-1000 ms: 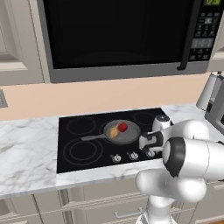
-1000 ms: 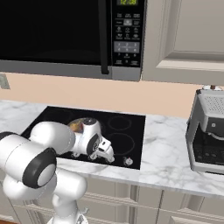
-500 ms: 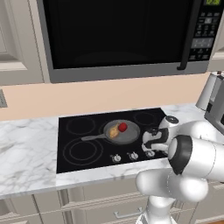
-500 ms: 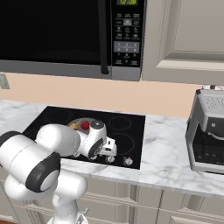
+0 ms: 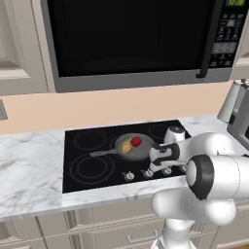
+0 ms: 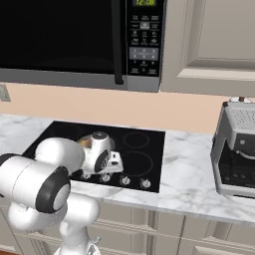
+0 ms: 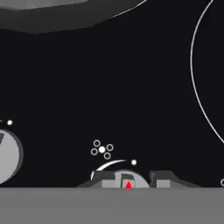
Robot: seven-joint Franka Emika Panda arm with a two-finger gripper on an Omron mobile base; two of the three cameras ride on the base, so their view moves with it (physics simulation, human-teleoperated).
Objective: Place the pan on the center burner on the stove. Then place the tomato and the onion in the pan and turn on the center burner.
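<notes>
The dark grey pan (image 5: pixel 141 151) sits on the black stove (image 5: pixel 82 146) over the center burner, its thin handle pointing left. Inside it lie the red tomato (image 5: pixel 136 141) and the golden-brown onion (image 5: pixel 127 145). My gripper (image 5: pixel 154 168) is low at the stove's front edge, in the row of silver knobs, right of the pan. In the hand view my gripper (image 7: pixel 129 178) has its two dark fingertips (image 7: pixel 105 177) open on either side of a silver knob (image 7: pixel 127 179) with a red mark. From the right, the gripper (image 6: pixel 106 173) hangs over the knob row (image 6: pixel 125 181).
A black microwave (image 5: pixel 131 39) hangs over the stove. A coffee machine (image 6: pixel 239 149) stands on the marble counter (image 6: pixel 189 169) to the right. More marble counter (image 5: pixel 29 165) lies left of the stove. Another knob (image 7: pixel 6 153) is left of the one between the fingers.
The hand has moved left along the knob row, and the fingers are still open around a knob. Pan, tomato and onion have stayed put.
</notes>
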